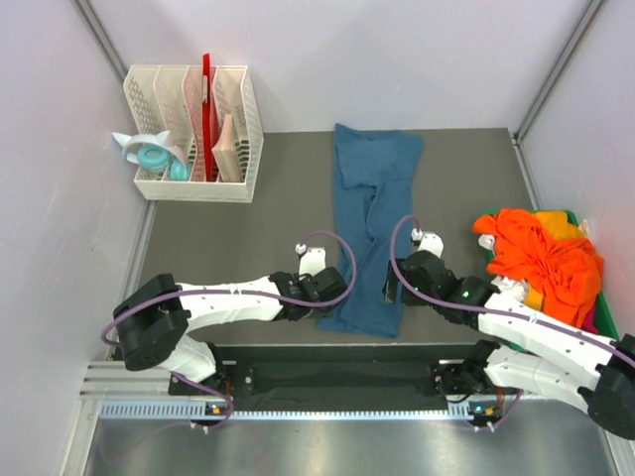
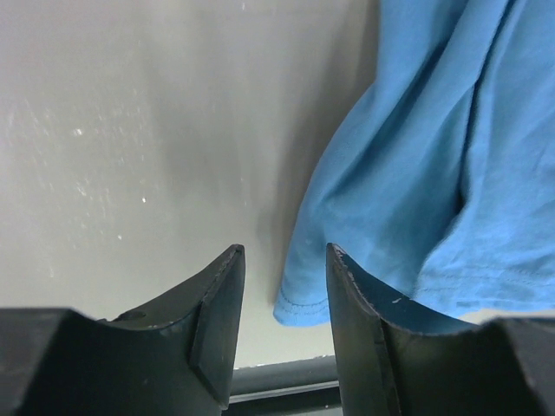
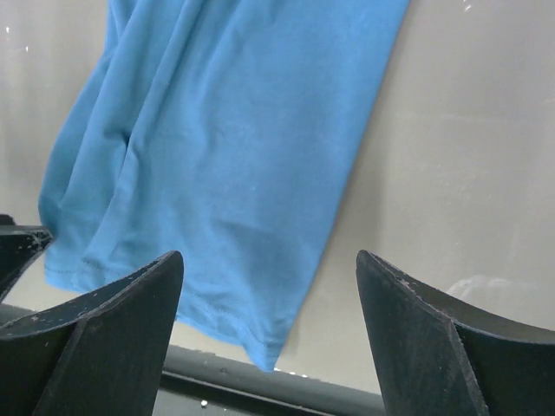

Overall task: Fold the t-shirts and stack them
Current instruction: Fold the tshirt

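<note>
Teal-blue t-shirt (image 1: 369, 228) lies in the middle of the desk (image 1: 238, 238) as 1 long narrow band. Its long axis runs from the near edge, by the arm bases, straight away toward the far edge, leaning only slightly. A stitched hem forms the near end and points at the arms. The far end is a little wider and stops close to the back edge. I cannot tell where the collar sits.

My left arm (image 1: 228, 297) reaches in low at the band's near left corner. Its jaws stand partly open with bare desk showing in the gap, and the hem corner lies just beside 1 finger, not gripped. My right arm (image 1: 536, 332) sits at the near right corner. Its jaws are spread wide above the hem edge and hold nothing.

I judge that the lengthwise fold is done and the crosswise fold is in hand. The next move calls for both jaws to drop onto the 2 near corners, pinch every layer, then lift together and carry the hem toward the far end, keeping the edge square.

Orange t-shirts (image 1: 541, 258) wait heaped in a green bin (image 1: 605, 317) at the right, well apart from the band.
</note>
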